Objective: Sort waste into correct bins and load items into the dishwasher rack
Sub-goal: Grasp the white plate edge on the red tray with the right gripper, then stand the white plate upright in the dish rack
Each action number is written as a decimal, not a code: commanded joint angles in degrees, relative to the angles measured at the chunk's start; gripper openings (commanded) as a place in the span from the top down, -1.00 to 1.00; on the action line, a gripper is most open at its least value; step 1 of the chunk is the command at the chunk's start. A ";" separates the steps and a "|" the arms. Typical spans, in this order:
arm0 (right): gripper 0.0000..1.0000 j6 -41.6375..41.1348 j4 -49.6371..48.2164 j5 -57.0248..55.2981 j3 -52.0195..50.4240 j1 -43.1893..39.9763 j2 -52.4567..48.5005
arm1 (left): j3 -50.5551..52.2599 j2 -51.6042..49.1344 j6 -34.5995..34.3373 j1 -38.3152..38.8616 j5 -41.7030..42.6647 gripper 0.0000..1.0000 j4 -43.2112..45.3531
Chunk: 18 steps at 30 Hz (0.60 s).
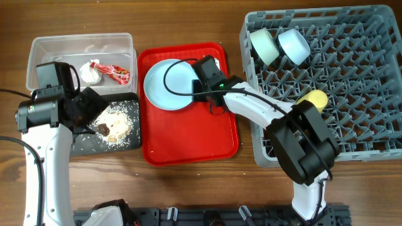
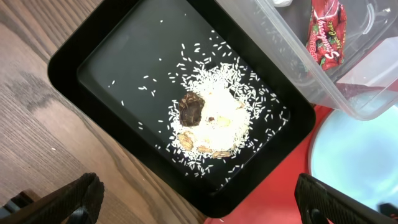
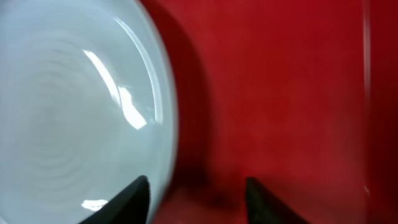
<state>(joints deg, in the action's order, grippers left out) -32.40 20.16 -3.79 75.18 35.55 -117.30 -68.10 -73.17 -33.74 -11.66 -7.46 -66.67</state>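
The pale blue plate (image 1: 164, 85) lies on the flat red serving tray (image 1: 188, 141). My right gripper (image 1: 199, 81) is half open and closing at the plate's right rim. In the right wrist view (image 3: 199, 202) one finger is over the plate (image 3: 68, 106) and the other over red tray. My left gripper (image 1: 93, 113) is open and empty above the black tray (image 1: 81, 145), which holds rice scraps (image 2: 214, 118). The clear tub (image 1: 44, 47) holds the tissue ball (image 1: 90, 73) and the red wrapper (image 1: 117, 75). The grey rack (image 1: 352, 132) holds the mint-green bowl (image 1: 264, 46), the pale blue bowl (image 1: 294, 45) and the yellow cup (image 1: 314, 98). I cannot make out the fork and spoon.
The rack fills the right side of the wooden table, and my right arm (image 1: 264, 110) reaches across its left edge. The tub and black tray stand close together at the left, touching the red tray's left edge. Bare wood runs along the front.
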 commanded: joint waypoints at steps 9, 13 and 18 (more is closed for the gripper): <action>0.91 -6.51 12.46 -5.18 0.46 -0.44 1.20 | -0.15 0.20 0.44 -0.31 -0.50 -1.00 -0.26; 0.91 -3.52 13.92 -5.18 0.46 -1.09 6.23 | -0.15 0.20 0.44 -0.31 -0.50 -1.00 -0.26; 0.92 5.25 16.57 -7.39 0.48 -4.48 21.35 | -0.15 0.20 0.44 -0.31 -0.50 -1.00 -0.26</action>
<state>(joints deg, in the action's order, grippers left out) -32.84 35.29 -9.04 76.12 33.23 -105.10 -68.10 -73.17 -33.74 -11.66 -7.46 -66.89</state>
